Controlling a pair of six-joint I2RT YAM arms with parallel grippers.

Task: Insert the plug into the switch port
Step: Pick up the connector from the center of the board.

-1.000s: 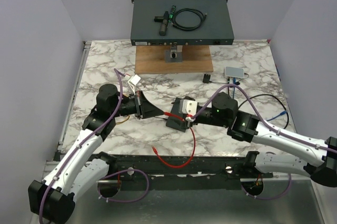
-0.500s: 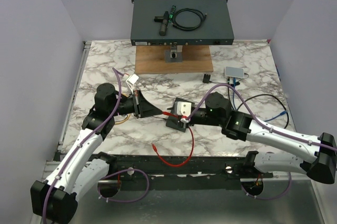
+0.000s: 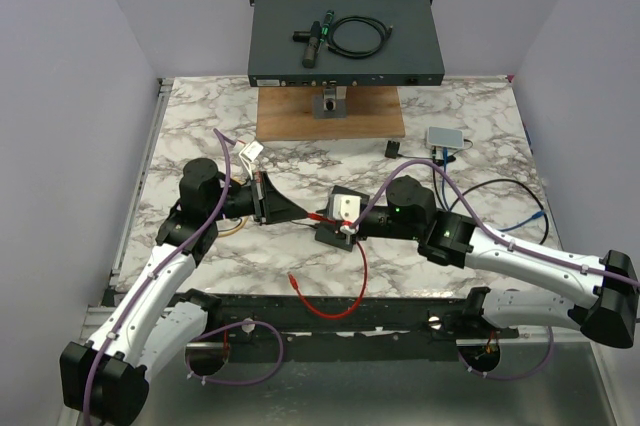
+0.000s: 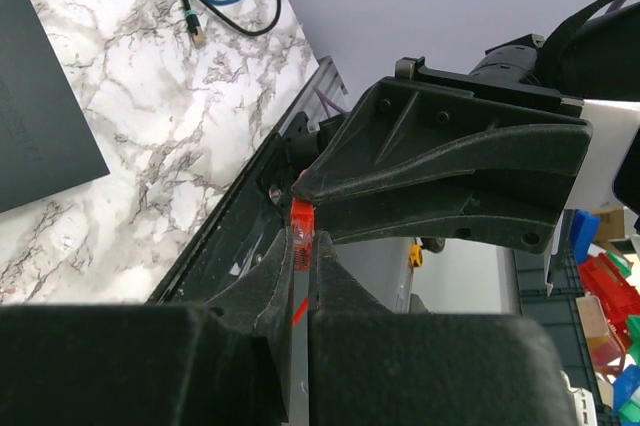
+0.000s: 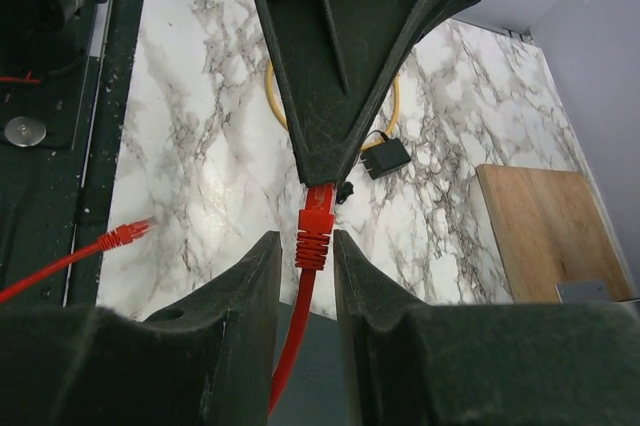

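Desk (image 3: 480,116), marble: we list the switch (image 3: 345,36) at its far edge.
Left gripper (image 4: 301,246): clamped on the red plug (image 5: 318,208), near desk centre, well apart from the switch.
Right gripper (image 5: 300,242): jaws narrow around the plug's boot; contact we cannot tell.
We advise squaring that grip before any release.

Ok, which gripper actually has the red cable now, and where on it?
The left gripper pinches the plug at its tip. The right gripper straddles the boot behind it, gap showing, no hold yet.
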